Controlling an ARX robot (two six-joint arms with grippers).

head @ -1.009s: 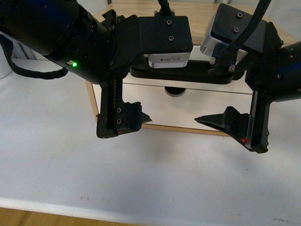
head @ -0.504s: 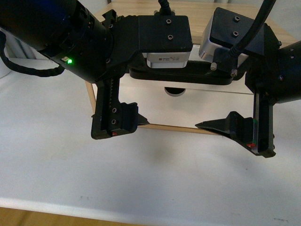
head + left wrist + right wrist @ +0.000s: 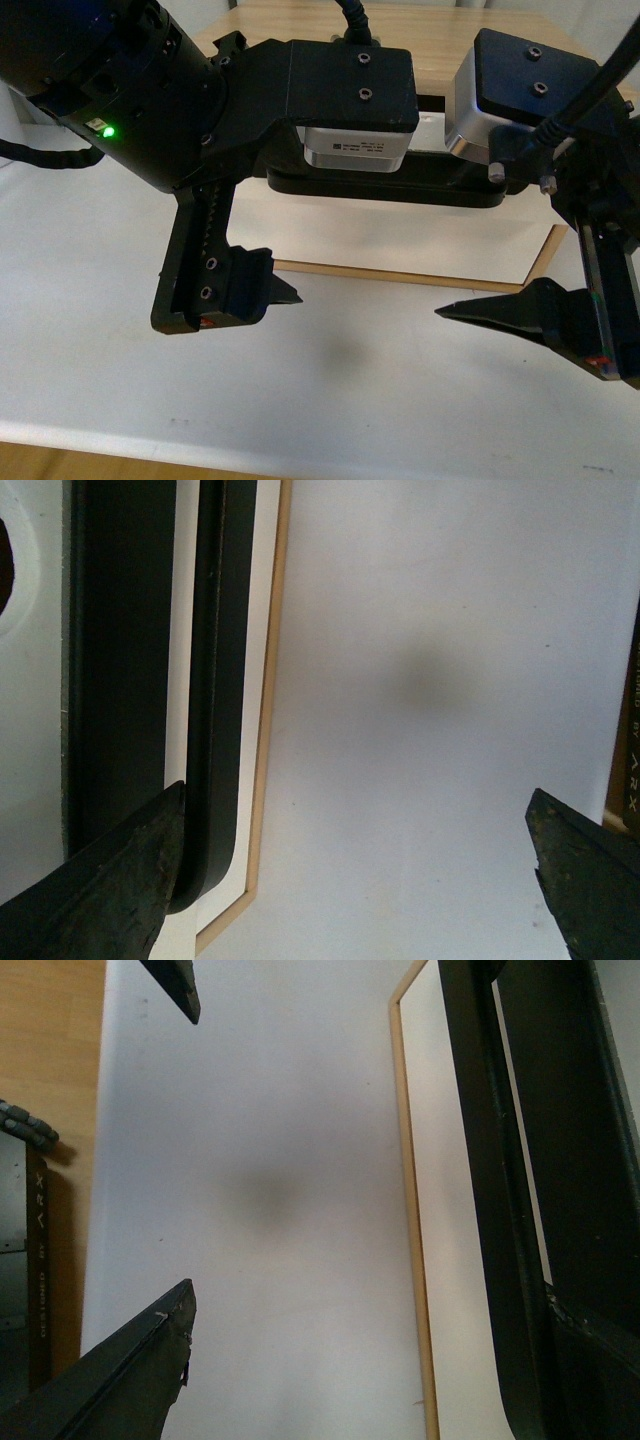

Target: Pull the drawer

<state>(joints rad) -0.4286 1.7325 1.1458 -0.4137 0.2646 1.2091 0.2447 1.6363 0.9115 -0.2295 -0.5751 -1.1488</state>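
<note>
The drawer (image 3: 400, 235) sits in its light wood box (image 3: 440, 35) toward the far edge of the white tabletop (image 3: 330, 390), about midway between the left and right edges. Its white front faces the near edge. Its long black bar handle (image 3: 390, 188) runs across the front, partly hidden under both arms.

The left claw (image 3: 355, 798) is spread wide and grasps nothing. In the left wrist view one finger (image 3: 100, 880) lies right against the rounded end of the bar, while its other finger is well apart over bare tabletop.

The right claw (image 3: 368, 1290) is likewise released and spread wide, with one finger (image 3: 600, 1370) close by the bar and its other finger (image 3: 540, 318) out over the tabletop toward the near edge. Whether either inner finger presses on the handle cannot be told.
</note>
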